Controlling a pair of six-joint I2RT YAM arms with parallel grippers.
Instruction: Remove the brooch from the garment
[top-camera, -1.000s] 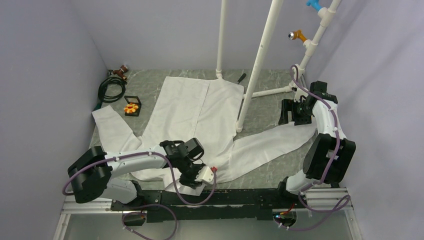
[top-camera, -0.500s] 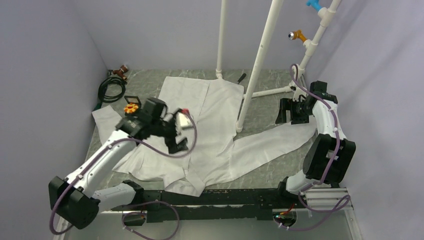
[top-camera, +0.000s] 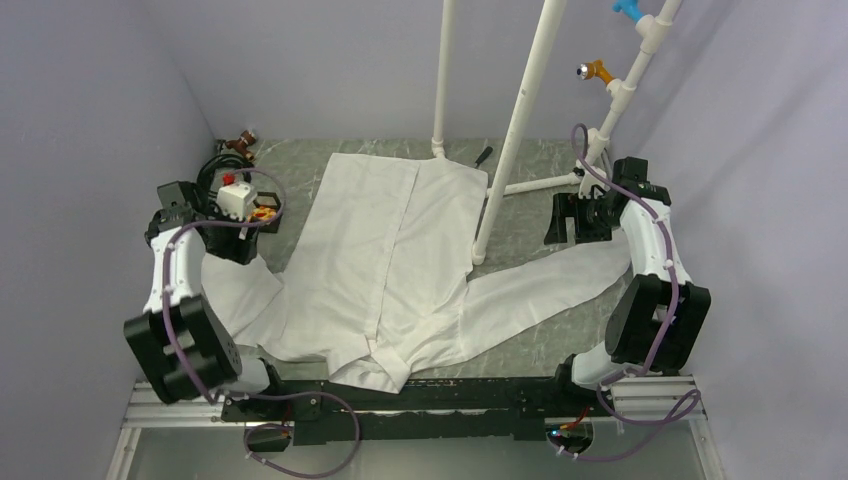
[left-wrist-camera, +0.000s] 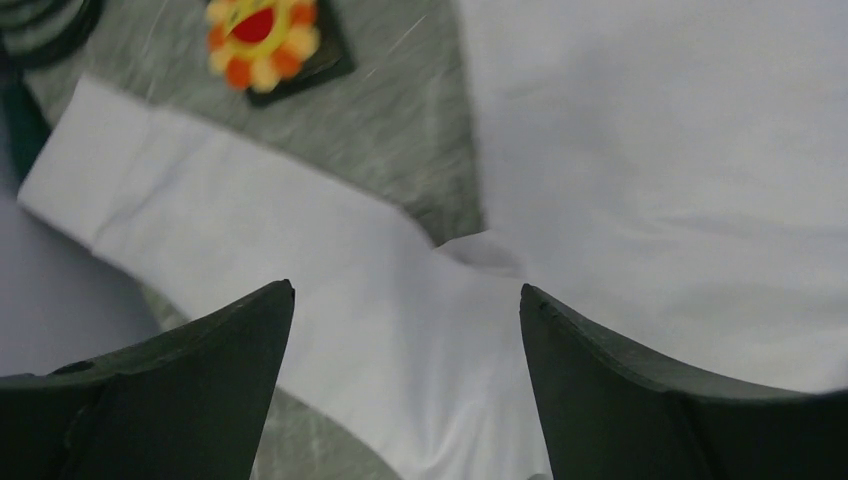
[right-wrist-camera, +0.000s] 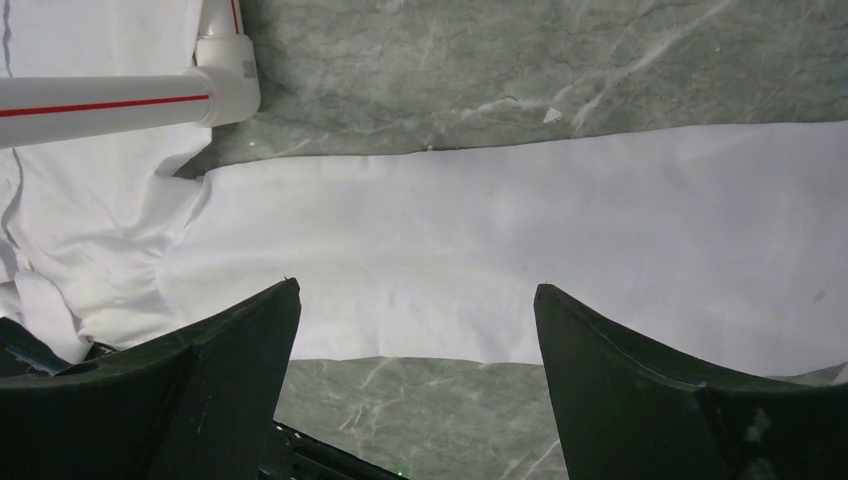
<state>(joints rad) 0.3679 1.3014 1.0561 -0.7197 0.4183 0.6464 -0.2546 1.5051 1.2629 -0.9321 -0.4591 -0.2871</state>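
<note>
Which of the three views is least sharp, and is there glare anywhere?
Left wrist view: softest; the brooch and the edges of the garment look smeared. Right wrist view: sharp; the veins of the table are crisp. Top view: even light, no strong glare.

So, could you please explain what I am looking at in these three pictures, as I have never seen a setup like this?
The machine is a left arm and a right arm, bolted at the near edge of a table. The wide picture comes from a fixed camera above and behind them. The other two come from a camera on each wrist, looking past that arm's two-fingered tool. A white shirt lies spread flat by a white pipe stand. The flower-shaped brooch sits on a small black pad beside the shirt's sleeve, not on the fabric. The left tool hangs open above that sleeve; the right tool hangs open above the other sleeve. Neither holds anything.
</note>
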